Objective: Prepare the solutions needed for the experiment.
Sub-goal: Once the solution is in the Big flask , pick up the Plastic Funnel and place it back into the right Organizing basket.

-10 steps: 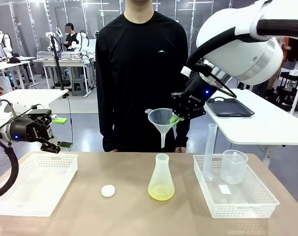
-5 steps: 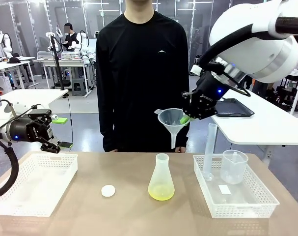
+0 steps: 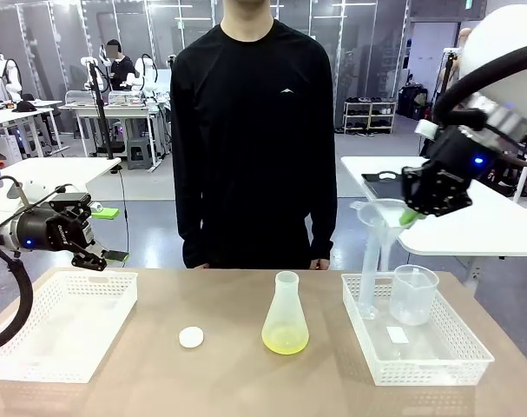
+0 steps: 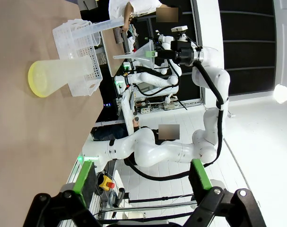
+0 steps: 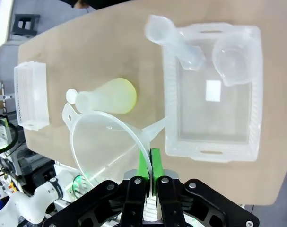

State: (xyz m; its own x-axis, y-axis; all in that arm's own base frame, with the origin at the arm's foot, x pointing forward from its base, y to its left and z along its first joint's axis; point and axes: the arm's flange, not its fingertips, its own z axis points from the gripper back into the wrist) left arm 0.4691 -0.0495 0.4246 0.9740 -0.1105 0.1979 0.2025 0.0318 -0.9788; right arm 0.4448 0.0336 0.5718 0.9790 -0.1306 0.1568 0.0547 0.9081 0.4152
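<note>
Presently, by order of bulk:

- Table [image 3: 237,387]: brown top, shared. It bears all the labware within both arms' reach.
- Person [image 3: 254,130]: in a black top, standing at the far edge and handling nothing.
- Left basket [image 3: 20,365]: white mesh, at the robot's left, with nothing seen inside. Probably a spare bay for used items.
- Right basket [image 3: 471,360]: white mesh, at the robot's right, used as the glassware store.
- Right gripper [image 3: 409,219]: fingers pressed together on the rim wall of the funnel [image 3: 374,215]. The edge grip leaves the mouth open and the spout hanging down. The funnel is in the air over the right basket's far-left corner, just beside the top of the measuring cylinder. It is moving right, but where it is bound cannot be told.
- Left gripper [image 3: 94,258]: fingers spread wide with nothing between them. It hangs above the left basket's far edge, well apart from the work.
- Measuring cylinder [image 3: 367,278]: upright in the right basket's far-left corner.
- Conical flask [image 3: 286,304]: upright at mid-table between the baskets, with its neck open and no funnel in it.
- Beaker [image 3: 412,295]: clear, upright, just beside the cylinder.
- Solution [image 3: 285,341]: a shallow pale yellow-green layer in the flask's base.
- Slip [image 3: 398,334]: a small white piece on the right basket's floor.
- Cap [image 3: 191,337]: small, white and round, lying on the table left of the flask and apart from it. Probably left off so the neck is free for pouring.
</note>
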